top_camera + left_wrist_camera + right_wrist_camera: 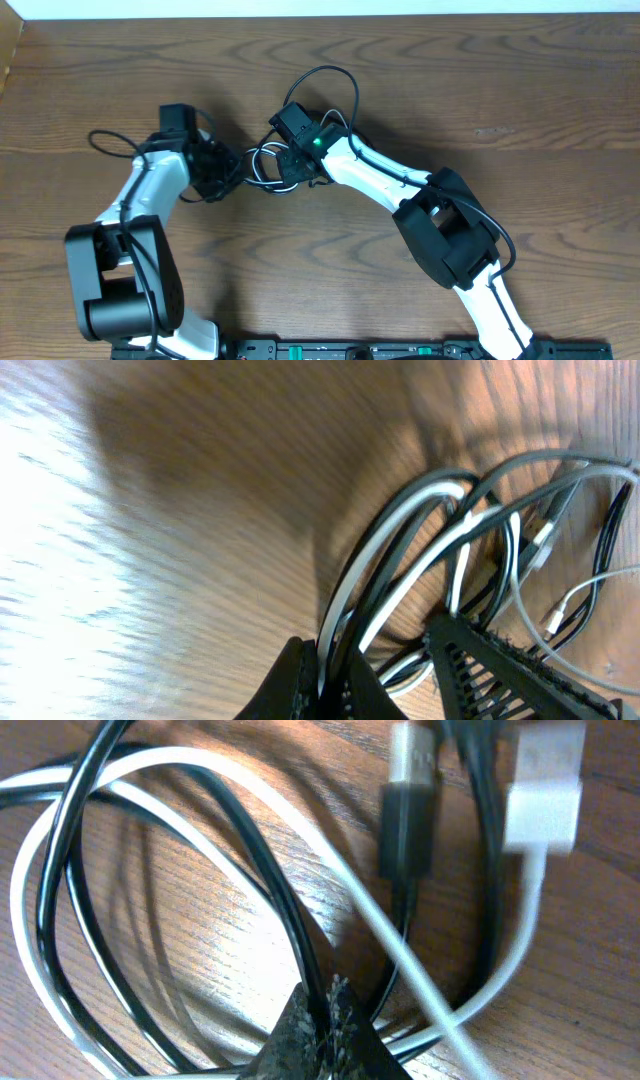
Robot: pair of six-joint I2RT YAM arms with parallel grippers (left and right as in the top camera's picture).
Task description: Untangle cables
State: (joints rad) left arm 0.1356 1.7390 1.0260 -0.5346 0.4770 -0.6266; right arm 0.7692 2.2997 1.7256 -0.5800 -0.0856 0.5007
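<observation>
Left gripper (365,650) clamped on a bunch of black and white strands, right gripper (325,1005) pinched together on what we take to be the black cable (60,840) alone. The two arms meet over the knot on the wooden table (500,100).

We judge the risk plain. The left jaws hold both colours at once, so any pull apart would likely drag the whole bundle and cinch the crossings tighter. The black plug (408,830) and the white plug (545,805) lie side by side among the loops, where either could snag on a strand. A thin cord could also slip from so narrow a pinch.

From overhead, the cables (262,165) lie bunched between the tools, at 3 o'clock from the left gripper and 9 o'clock from the right. In the right wrist view, the white cable (30,920) and the black loops fan from 9 to 12 o'clock above the fingertips. Both plugs sit toward 1 o'clock.
</observation>
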